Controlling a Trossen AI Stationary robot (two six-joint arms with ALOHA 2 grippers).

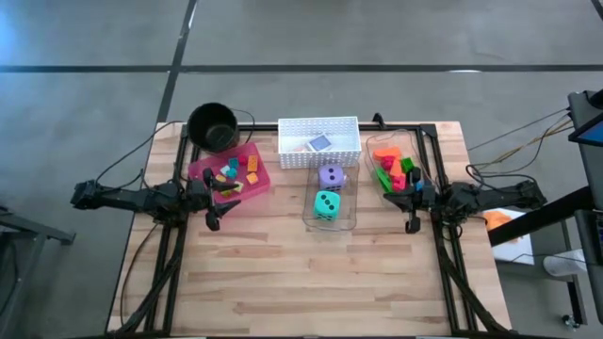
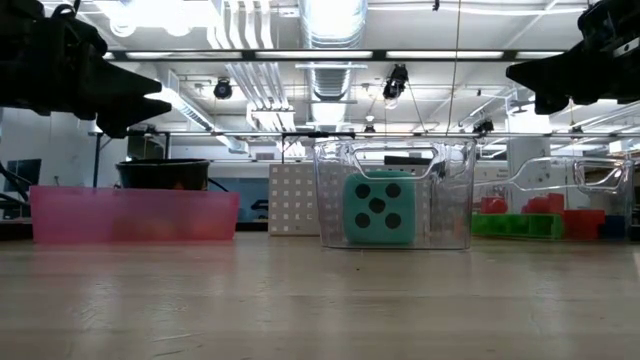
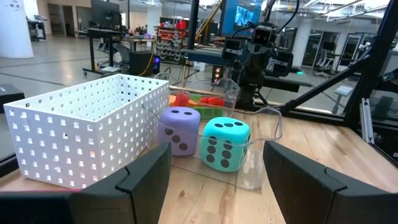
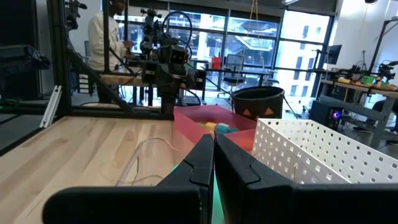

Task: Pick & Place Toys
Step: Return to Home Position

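**On the worktop (image 1: 311, 282), toys lie sorted and both arms are parked**

Near the worktop's middle, the teal die (image 1: 327, 204) and the purple die (image 1: 331, 176) share the middle clear bin (image 1: 339, 224). The purple die is at the far end and the teal one just in front of it. To the right, red and green bricks (image 1: 394, 171) fill the right clear bin (image 1: 411, 139). To the left, small mixed bricks (image 1: 231, 172) lie in the pink tray (image 1: 200, 171). A card (image 1: 320, 143) rests in the white basket (image 1: 283, 155) at the far centre, with the black pot (image 1: 213, 127) at the far left. Each kind has its own container, so the sorting looks essentially finished.

The left claw (image 3: 217, 152) is at the left edge, released and empty, and faces across toward the dice. The right claw (image 4: 213, 140) is at the right edge, clenched on nothing. In the low view both hang above the worktop. That suits a rest pose, above the pink tray and the right clear bin.

No brand, label or legible writing shows. The only markings are the dice pips, five on the teal face in the low view, and the card's blue patterned face.
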